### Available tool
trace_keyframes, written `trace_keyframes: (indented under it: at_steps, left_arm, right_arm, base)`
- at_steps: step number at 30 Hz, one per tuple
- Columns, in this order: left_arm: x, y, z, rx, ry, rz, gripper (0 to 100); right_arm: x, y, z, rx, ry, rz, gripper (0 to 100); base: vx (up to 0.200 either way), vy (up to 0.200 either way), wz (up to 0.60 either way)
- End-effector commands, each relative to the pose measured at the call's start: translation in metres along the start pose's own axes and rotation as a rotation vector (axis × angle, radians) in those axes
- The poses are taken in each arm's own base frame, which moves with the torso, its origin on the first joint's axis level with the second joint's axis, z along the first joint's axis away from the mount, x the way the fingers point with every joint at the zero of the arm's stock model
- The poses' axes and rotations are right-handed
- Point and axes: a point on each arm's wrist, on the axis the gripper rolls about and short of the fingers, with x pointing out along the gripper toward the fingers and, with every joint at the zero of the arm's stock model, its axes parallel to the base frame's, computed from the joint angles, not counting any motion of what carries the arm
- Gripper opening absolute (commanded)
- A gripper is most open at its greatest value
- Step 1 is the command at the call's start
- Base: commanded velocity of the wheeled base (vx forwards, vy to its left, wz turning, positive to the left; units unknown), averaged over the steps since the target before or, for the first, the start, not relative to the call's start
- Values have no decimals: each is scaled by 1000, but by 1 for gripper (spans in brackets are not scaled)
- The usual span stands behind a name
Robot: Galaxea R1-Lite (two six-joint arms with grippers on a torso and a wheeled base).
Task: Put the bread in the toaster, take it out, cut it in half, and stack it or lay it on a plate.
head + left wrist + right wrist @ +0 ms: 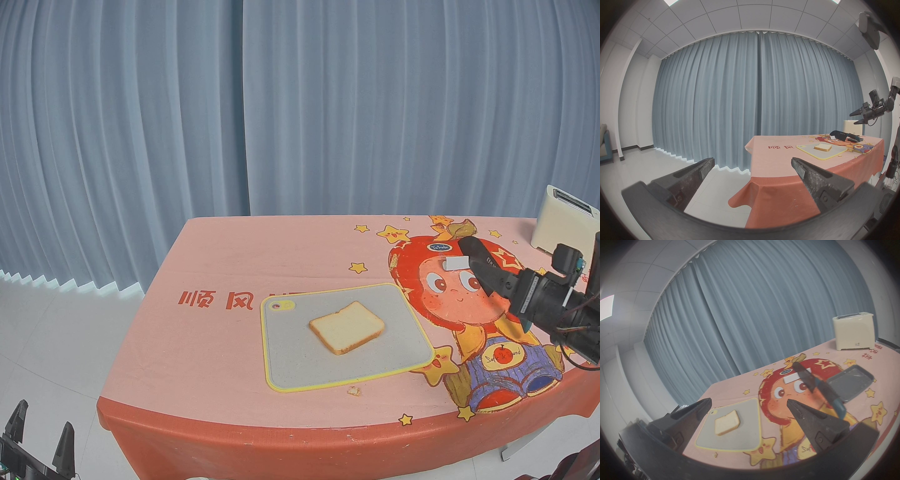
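One slice of bread (347,327) (727,422) lies flat on a grey cutting board (400,340) with a yellow rim, mid-table. A cream toaster (565,226) (853,330) stands at the far right corner. A black knife (482,262) (815,382) with a teal handle lies between board and toaster. My right gripper (748,402) (857,117) hangs open and empty above the table's right side, over the knife's handle. My left gripper (44,417) (753,161) is open and empty, low and off the table's near-left corner.
A dark grey rectangular tray (850,382) lies beside the knife, in front of the toaster. A small crumb (354,391) sits just before the board. The pink tablecloth (206,350) covers the table; a blue curtain (250,106) hangs behind it.
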Motion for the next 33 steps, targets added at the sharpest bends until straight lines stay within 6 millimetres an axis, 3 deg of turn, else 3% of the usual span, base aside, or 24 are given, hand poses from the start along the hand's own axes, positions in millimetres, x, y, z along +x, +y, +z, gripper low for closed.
trace_keyframes:
  at_steps: [1,5,8,13,21,28,33]
  left_arm:
    - [1,0,-5,0,13,1,100]
    - [1,0,-5,-1,13,1,100]
    - [1,0,-5,-1,13,1,100]
    - [1,0,-5,-1,13,1,100]
    - [1,0,-5,0,13,1,100]
    - [1,0,-5,-1,13,1,100]
    - [1,0,-5,-1,14,1,100]
  right_arm:
    - [-31,-17,4,24,-84,-32,100]
    - [-36,-29,3,39,-106,-88,100]
    - [-39,-41,12,45,-188,-143,100]
    - [-46,-67,6,-168,-222,-189,100]
    - [-45,-70,14,-188,-260,-191,100]
    - [-28,-81,16,-181,-205,-254,100]
    - [-14,-86,6,-202,-119,-256,100]
  base:
    - [0,0,0]
    - [0,0,0]
    - [0,0,0]
    - [0,0,0]
    - [0,0,0]
    - [0,0,0]
    - [0,0,0]
